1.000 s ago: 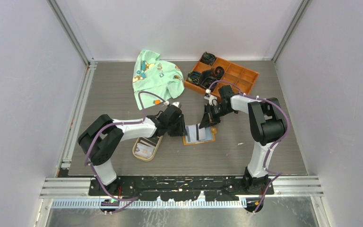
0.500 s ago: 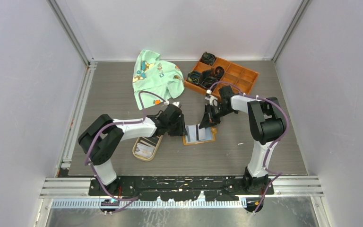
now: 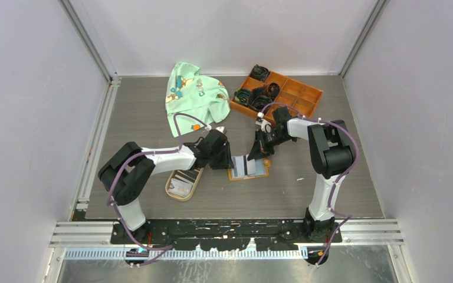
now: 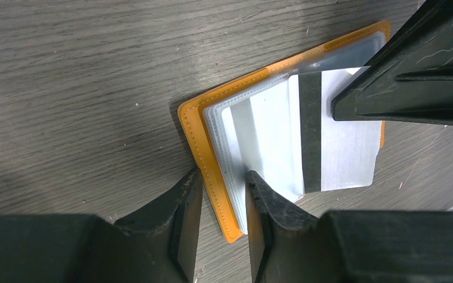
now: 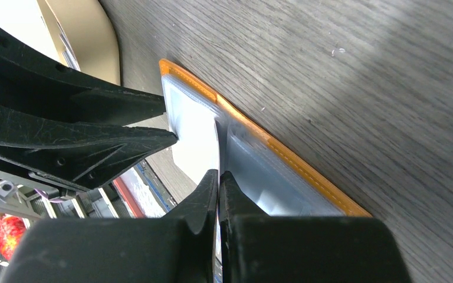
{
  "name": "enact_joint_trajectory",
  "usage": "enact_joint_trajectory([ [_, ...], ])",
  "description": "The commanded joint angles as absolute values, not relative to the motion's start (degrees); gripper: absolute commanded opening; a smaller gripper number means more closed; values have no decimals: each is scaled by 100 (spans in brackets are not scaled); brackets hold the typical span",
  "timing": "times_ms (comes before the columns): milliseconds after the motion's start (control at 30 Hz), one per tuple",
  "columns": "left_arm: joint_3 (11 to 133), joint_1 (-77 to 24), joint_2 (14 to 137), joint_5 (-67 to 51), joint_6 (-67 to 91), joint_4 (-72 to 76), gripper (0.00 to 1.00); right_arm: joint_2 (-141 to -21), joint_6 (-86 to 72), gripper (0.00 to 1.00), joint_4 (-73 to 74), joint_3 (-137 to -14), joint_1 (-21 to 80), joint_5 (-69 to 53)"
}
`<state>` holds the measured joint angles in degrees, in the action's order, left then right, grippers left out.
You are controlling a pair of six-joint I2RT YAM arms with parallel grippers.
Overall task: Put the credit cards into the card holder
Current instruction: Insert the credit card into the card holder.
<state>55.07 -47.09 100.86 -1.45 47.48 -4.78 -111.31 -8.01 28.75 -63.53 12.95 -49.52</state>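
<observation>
Orange card holder [image 4: 203,141] on tabletop [image 4: 82,88]: my left fingers [image 4: 183,224] half-open astride its edge; right fingers [image 5: 200,200] pinch striped credit card [image 4: 342,153]; best fed level into slot [image 4: 236,127].

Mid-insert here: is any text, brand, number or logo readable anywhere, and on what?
No text is legible in any view.
credit card at the card holder: white face with a dark stripe, no print showing.
card holder: no lettering visible.
cards in the tan dish: printed, but too small to read.
green cloth: cartoon prints, no readable words.
</observation>
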Motion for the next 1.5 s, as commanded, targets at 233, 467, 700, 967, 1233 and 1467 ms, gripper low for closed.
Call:
enact_joint_trajectory([
  [233,5598,-4747,10327,-290,4669,-616,32,-11340,-1052,3,2906,-6513,1377,-4398],
  [467,5611,-4746,10362,-331,4682,-581,32,-11357,-1072,4,2868,-6501,1469,-4461],
  [700,5621,-4746,10397,-402,4700,-530,32,-11397,-1098,7,2769,-6494,1541,-4527],
  [967,5646,-4748,10361,-406,4715,-511,32,-11497,-1111,9,2758,-6546,1647,-4535],
  [1233,5545,-4745,9588,48,4632,-744,39,-11457,-1045,14,2841,-6598,1648,-4453],
  [1467,5515,-4992,8564,405,4312,-726,40,-11474,-1028,17,2869,-6617,1652,-4421],
])
